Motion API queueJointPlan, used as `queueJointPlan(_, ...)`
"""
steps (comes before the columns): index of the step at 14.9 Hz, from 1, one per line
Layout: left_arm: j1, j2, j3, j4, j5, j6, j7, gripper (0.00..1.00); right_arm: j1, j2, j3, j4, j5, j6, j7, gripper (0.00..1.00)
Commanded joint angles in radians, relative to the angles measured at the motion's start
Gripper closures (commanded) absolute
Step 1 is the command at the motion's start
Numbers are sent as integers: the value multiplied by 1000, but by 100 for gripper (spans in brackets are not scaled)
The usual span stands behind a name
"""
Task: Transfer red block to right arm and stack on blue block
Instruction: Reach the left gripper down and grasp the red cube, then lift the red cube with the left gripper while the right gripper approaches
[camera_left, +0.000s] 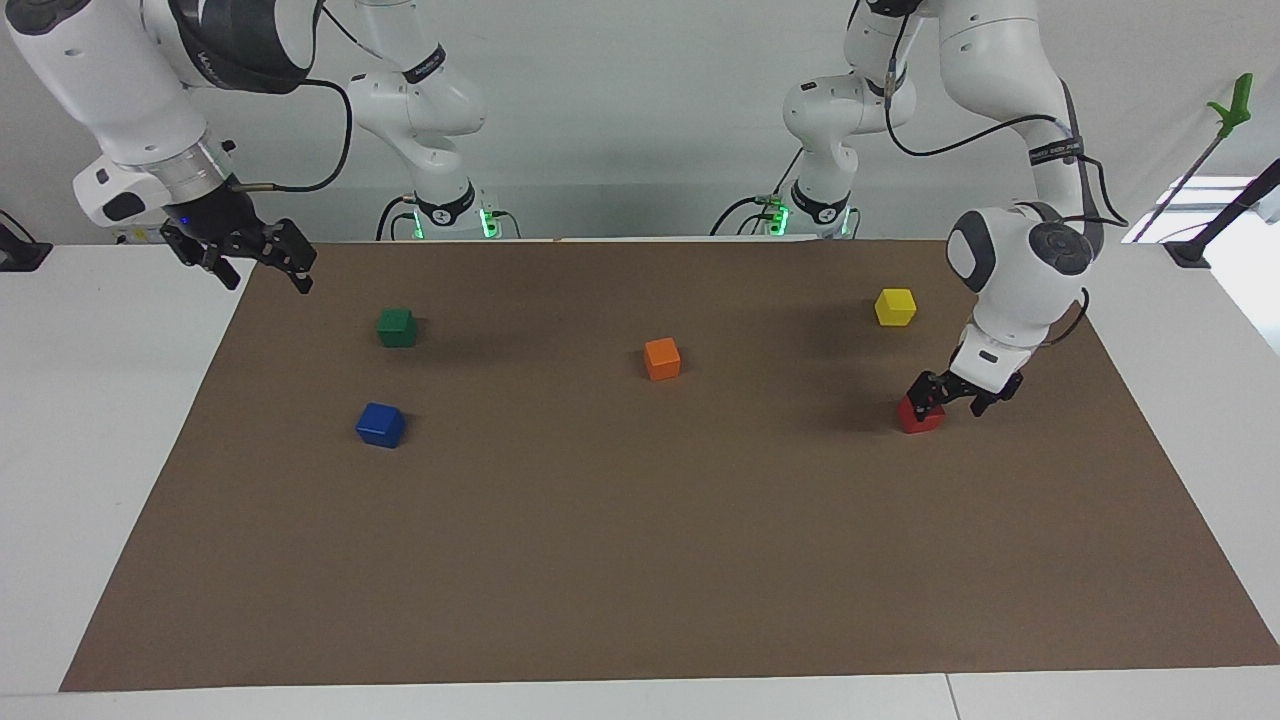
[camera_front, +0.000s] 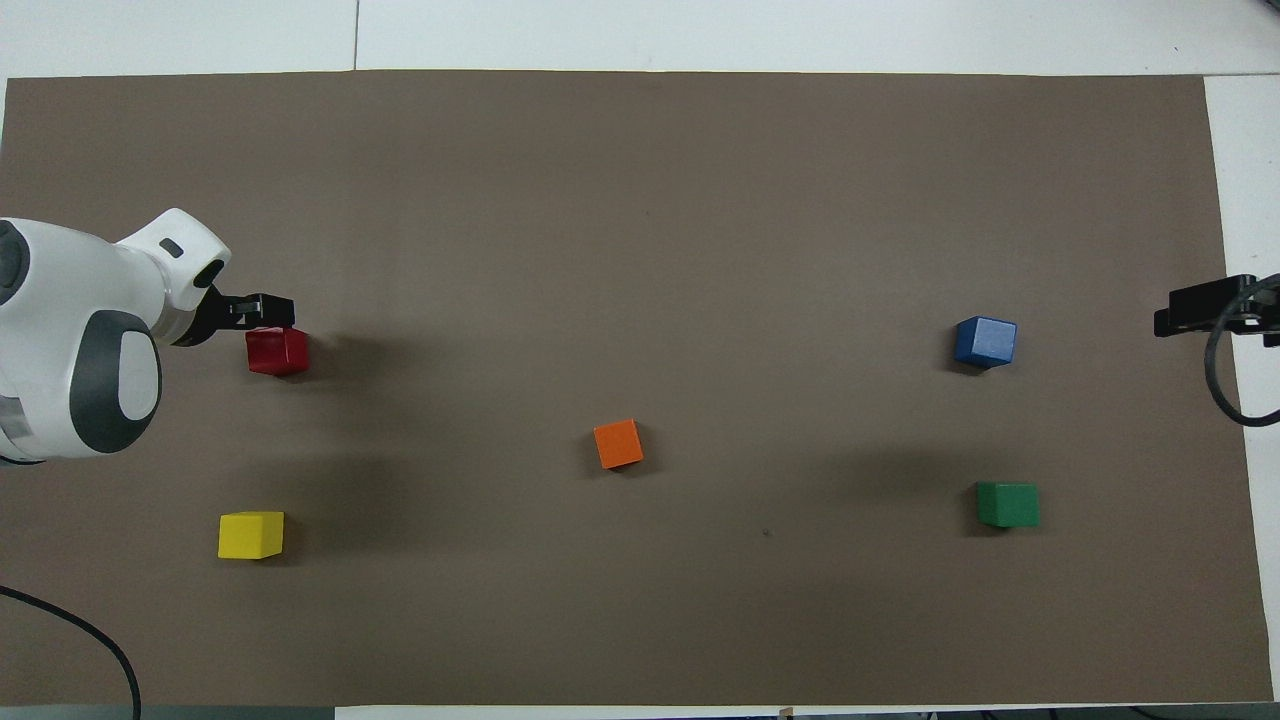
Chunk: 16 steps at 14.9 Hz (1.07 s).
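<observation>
Your red block (camera_left: 921, 416) sits on the surface (camera_left: 640, 560) near the left arm's edge.
The left hand (camera_left: 958, 396) is down at it, fingers spread, 1 finger over it; the right hand (camera_left: 262, 262), also spread, waits over its own edge, the blue block (camera_left: 381, 425) toward that end.

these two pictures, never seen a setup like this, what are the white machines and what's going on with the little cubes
The white machines are two robot arms, each ending in a two-finger pincer. One picture looks at them from across the table; the other looks straight down on the table.

On the brown mat lie five small cubes: the red block, the blue block, a green cube, an orange cube and a yellow cube.

The left pincer is down at the red block, one finger against it, and the block sits on the mat, not lifted. The right pincer waits in the air, open, over the mat's edge at its own end of the table. Nothing is held yet.
</observation>
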Motion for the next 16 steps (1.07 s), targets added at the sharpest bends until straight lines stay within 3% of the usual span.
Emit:
queueJointPlan(1, -10, 22, 1, -21, -14, 44, -25, 0, -2, -23, 1, -122, 89, 111, -75, 0)
queueJointPlan(3, -10, 36, 2, -21, -14, 43, -21, 0, -2, -20, 1, -183, 179, 174, -81, 0)
queueJointPlan(4, -8, 36, 2, -22, -14, 38, -13, 0, -8, -10, -1, -219, 285, 214, -81, 0)
queueJointPlan(5, -3, 35, 2, -29, -14, 32, -10, 8, -8, 7, -1, -252, 365, 252, -87, 0)
queueJointPlan(6, 1, 33, 2, -41, -14, 31, -10, 21, -2, 19, 1, -286, 407, 299, -110, 0)
queueJointPlan(7, 4, 29, 2, -58, -14, 37, -13, 42, 1, 29, 2, -325, 437, 367, -158, 0)
queueJointPlan(9, 0, 27, 1, -55, -16, 15, -60, 100, 42, 32, 2, -400, 557, 508, -248, 0)
queueJointPlan(13, -17, -7, -8, 40, -34, -183, -303, 100, 79, 32, 2, -445, 861, 533, -343, 0)
queueJointPlan(16, -77, -42, -15, 158, -158, -400, -410, 100, 108, 4, 4, -480, 1116, 448, -446, 0)
